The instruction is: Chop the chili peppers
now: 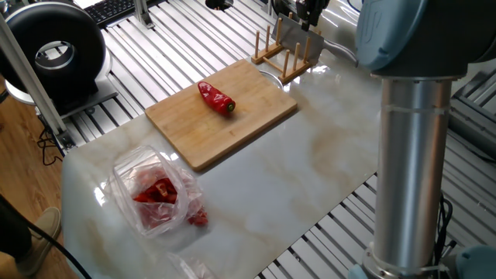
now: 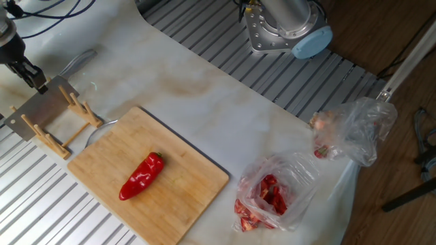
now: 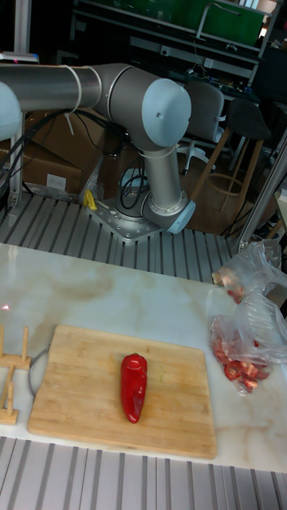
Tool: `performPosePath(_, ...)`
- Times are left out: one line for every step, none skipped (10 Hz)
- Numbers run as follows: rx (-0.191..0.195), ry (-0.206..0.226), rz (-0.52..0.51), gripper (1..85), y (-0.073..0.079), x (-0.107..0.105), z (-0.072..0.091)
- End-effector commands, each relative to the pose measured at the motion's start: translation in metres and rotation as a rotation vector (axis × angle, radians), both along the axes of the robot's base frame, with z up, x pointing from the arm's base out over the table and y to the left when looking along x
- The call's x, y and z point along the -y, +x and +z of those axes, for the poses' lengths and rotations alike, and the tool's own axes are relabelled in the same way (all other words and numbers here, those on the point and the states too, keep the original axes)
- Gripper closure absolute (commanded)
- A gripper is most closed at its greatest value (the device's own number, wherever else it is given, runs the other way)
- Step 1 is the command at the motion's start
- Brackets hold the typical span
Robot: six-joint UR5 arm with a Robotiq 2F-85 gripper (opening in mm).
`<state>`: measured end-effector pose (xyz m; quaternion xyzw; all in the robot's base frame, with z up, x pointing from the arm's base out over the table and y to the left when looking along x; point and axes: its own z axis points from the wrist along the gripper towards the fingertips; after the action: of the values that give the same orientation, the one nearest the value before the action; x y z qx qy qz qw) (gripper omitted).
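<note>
One plump red chili pepper (image 1: 215, 98) (image 2: 142, 175) (image 3: 133, 386) with a small green stem lies whole on the bamboo cutting board (image 1: 232, 133) (image 2: 187, 197) (image 3: 84, 374). Behind the board a steel cleaver (image 1: 293, 34) (image 2: 37, 105) stands in a wooden rack (image 1: 284, 59) (image 2: 63, 131). My gripper (image 1: 308, 14) (image 2: 33, 75) hangs at the cleaver's upper end, right against it. Its dark fingers are partly cut off by the frame edge, so I cannot make out whether they grip the cleaver. In the tall view the gripper is out of frame.
A see-through bag with red pieces (image 1: 155, 190) (image 2: 272, 194) (image 3: 243, 351) lies on the marble top beside the board. A second crumpled bag (image 2: 354, 129) (image 3: 251, 267) sits near the table edge. The arm's grey column (image 1: 411, 155) stands at the right.
</note>
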<state>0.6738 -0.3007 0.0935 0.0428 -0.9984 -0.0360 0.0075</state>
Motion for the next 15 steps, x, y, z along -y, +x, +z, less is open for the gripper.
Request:
performPosePath(-0.007, 0.002, 0.025, 47.7, -0.002, 0.000, -0.003)
performPosePath(-0.009, 0.007, 0.027, 47.7, -0.003, -0.001, -0.004)
performPosePath(-0.009, 0.010, 0.027, 47.7, -0.003, -0.001, -0.006)
performPosePath(-0.001, 0.010, 0.023, 48.0, 0.000, 0.000, -0.009)
performPosePath(0.001, 0.008, 0.018, 48.0, 0.001, 0.001, -0.011)
performPosePath(0.000, 0.014, 0.017, 48.3, 0.001, -0.001, -0.012)
performPosePath(-0.005, 0.020, 0.016, 48.3, -0.001, -0.006, -0.014)
performPosePath(-0.002, 0.023, 0.006, 48.7, -0.002, -0.010, -0.016)
performPosePath(-0.001, 0.028, 0.005, 48.7, -0.001, -0.012, -0.016)
performPosePath(-0.001, 0.031, 0.005, 48.7, -0.001, -0.013, -0.015)
performPosePath(-0.002, 0.031, 0.006, 48.7, -0.002, -0.013, -0.014)
performPosePath(-0.004, 0.031, 0.006, 49.0, -0.003, -0.013, -0.015)
performPosePath(-0.006, 0.028, 0.000, 49.3, -0.004, -0.014, -0.016)
performPosePath(-0.006, 0.025, -0.003, 49.7, -0.005, -0.014, -0.018)
performPosePath(-0.005, 0.023, -0.004, 50.0, -0.006, -0.013, -0.019)
